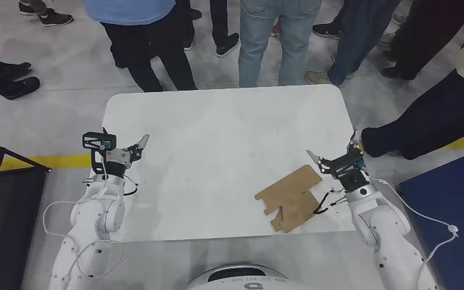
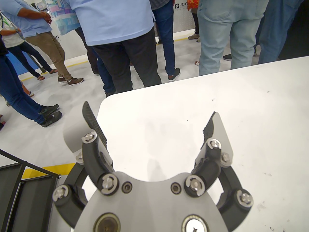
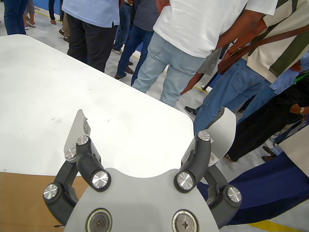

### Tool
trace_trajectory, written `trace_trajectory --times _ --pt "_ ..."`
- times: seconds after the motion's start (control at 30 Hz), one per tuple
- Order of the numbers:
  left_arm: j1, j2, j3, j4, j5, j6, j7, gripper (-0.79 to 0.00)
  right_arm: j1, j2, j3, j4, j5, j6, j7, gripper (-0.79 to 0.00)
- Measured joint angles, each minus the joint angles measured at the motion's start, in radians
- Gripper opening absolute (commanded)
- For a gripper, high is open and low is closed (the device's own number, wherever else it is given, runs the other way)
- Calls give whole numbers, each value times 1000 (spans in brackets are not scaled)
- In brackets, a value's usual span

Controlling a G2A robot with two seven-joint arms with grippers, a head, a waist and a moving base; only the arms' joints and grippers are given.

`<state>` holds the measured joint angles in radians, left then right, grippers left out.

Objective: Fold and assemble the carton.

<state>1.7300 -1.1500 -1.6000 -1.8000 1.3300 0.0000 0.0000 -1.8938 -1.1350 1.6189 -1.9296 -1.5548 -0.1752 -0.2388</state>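
A flat brown carton blank [image 1: 291,197] lies unfolded on the white table [image 1: 217,138], near the front right edge. My right gripper [image 1: 332,151] is just right of the blank, over the table's right edge, open with nothing between its fingers [image 3: 78,126]; a corner of the carton [image 3: 24,194] shows beside it in the right wrist view. My left gripper [image 1: 125,140] is at the table's left edge, far from the carton, open and empty. In the left wrist view its fingers [image 2: 210,127] spread wide over bare table top.
Several people stand on the floor close along the far side and the right side of the table. A dark frame [image 1: 18,196] stands on the floor at the left. Bare table top lies between the two grippers.
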Motion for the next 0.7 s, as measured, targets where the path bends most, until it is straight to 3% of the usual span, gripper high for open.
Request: trace_trajectory --times 0.1,0.23,0.4,0.7 --pt "0 0 0 0 0 0 0 0 -18 6 -2 -9 -41 -37 -38 0" --pt "0 0 0 0 0 0 0 0 -94 21 53 0 -209 -116 -177 0" --pt "0 0 0 0 0 0 0 0 -180 36 120 44 -458 -39 -343 0" --pt "0 0 0 0 0 0 0 0 -182 36 127 57 -457 -26 -355 0"
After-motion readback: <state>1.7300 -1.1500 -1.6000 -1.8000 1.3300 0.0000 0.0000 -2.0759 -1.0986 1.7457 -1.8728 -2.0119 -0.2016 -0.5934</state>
